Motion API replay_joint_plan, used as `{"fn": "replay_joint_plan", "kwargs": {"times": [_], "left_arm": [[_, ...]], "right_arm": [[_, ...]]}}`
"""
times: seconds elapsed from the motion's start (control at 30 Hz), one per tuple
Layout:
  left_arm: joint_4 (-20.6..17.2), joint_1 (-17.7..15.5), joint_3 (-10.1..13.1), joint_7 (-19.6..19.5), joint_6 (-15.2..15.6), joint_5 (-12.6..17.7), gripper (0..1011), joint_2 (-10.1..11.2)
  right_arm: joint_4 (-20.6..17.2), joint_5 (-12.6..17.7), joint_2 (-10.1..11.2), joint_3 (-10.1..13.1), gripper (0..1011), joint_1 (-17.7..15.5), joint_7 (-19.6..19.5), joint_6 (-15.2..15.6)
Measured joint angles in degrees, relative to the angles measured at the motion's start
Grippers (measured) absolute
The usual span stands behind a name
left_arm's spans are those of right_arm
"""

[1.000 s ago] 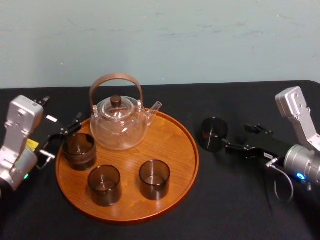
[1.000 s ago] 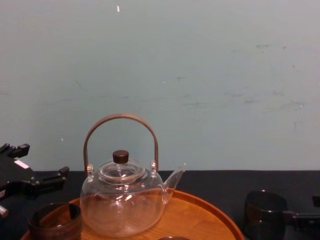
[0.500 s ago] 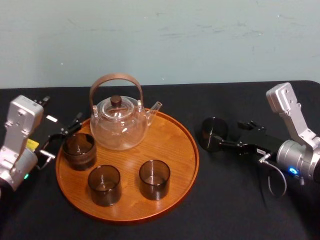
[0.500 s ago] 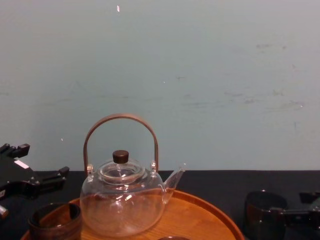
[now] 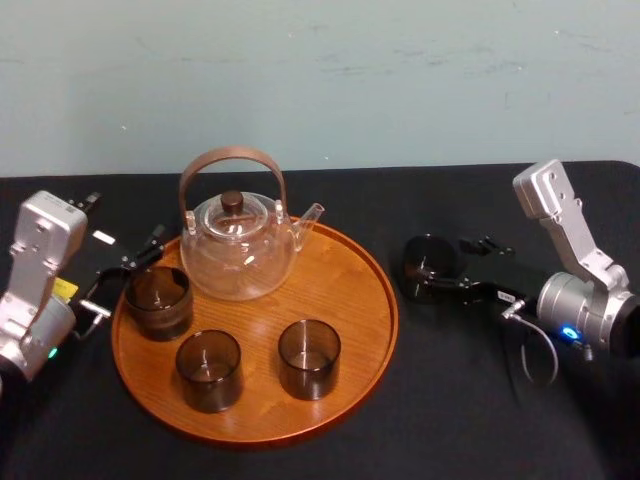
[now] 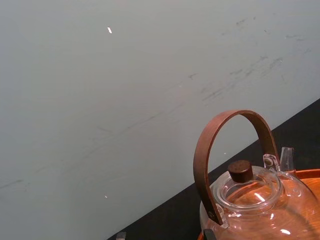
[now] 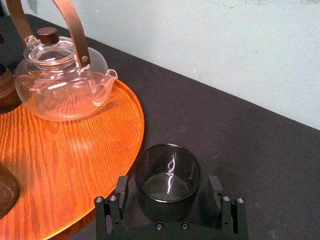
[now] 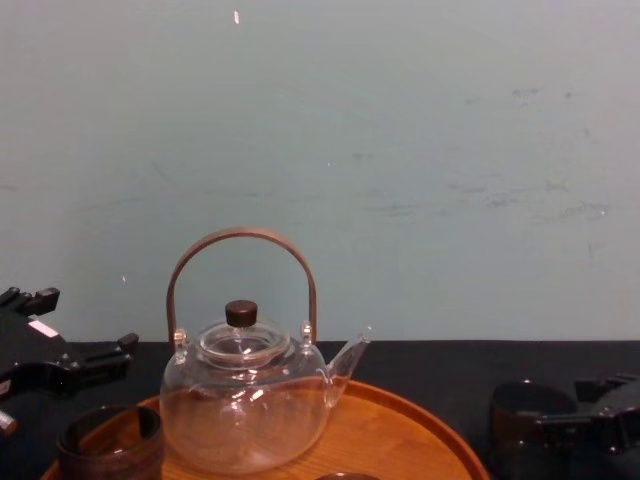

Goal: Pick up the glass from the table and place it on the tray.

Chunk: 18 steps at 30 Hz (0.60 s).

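A dark smoky glass (image 5: 428, 262) stands on the black table just right of the tray (image 5: 386, 300). My right gripper (image 5: 447, 265) is open and straddles it from the right. In the right wrist view the glass (image 7: 167, 176) sits between the two fingers (image 7: 121, 189) with a small gap on each side, beside the tray's rim (image 7: 136, 116). The chest view has the glass (image 8: 522, 412) low on the right with the right gripper (image 8: 565, 420) at it. My left gripper (image 5: 120, 280) rests open at the tray's left edge.
On the tray stand a clear glass teapot (image 5: 238, 245) with a brown handle and three dark glasses (image 5: 158, 300), (image 5: 208, 370), (image 5: 309, 358). The tray's right edge is bare wood. A pale wall rises behind the table.
My right gripper has slid left until its fingers flank the glass on the table. The glass, the tray and the left arm have stayed still.
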Motion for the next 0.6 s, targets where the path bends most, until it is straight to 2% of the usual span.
{"fn": "replay_joint_plan", "kwargs": {"times": [0.6], "left_arm": [[0.0,0.0,0.0,0.0,0.0,0.0,1001,0.0]], "right_arm": [[3.3,-0.59,-1.9,-1.36,1002,2.86,0.61,0.26]]}}
